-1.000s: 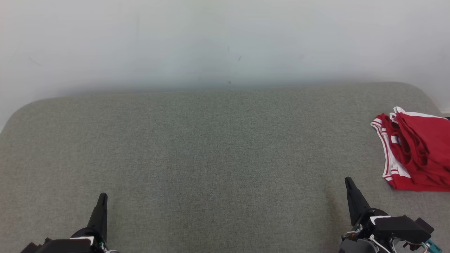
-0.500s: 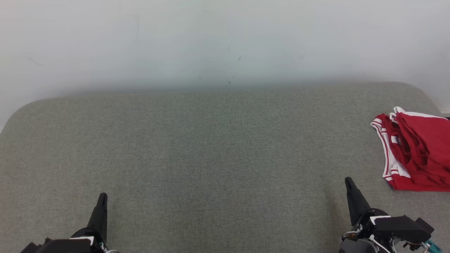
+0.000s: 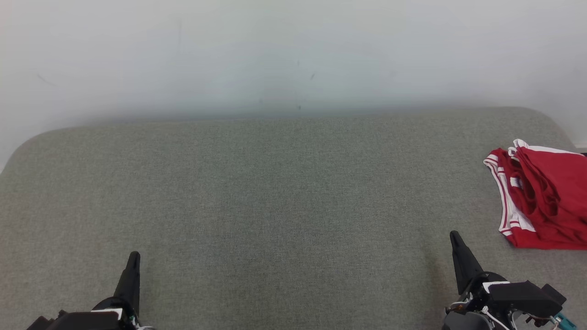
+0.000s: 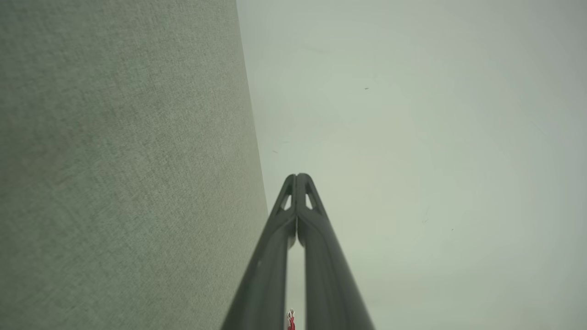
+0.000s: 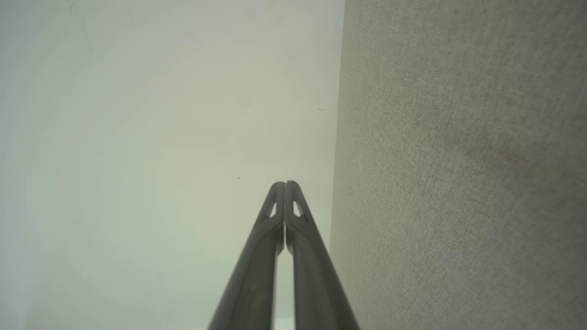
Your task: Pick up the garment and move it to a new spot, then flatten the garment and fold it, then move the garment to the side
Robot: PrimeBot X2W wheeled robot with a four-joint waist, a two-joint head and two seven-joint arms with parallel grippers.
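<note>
A red garment (image 3: 545, 201) with white trim lies folded at the right edge of the grey fabric surface (image 3: 284, 197), partly cut off by the head view's border. My right gripper (image 3: 455, 238) rests at the lower right, a short way left of and below the garment, fingers pressed together with nothing between them (image 5: 285, 185). At the lower left my left gripper (image 3: 134, 256) is likewise shut and holds nothing (image 4: 297, 176). Both point toward the far wall.
A pale wall (image 3: 293, 50) rises behind the surface's far edge. The grey surface has rounded far corners and stretches wide between the two grippers.
</note>
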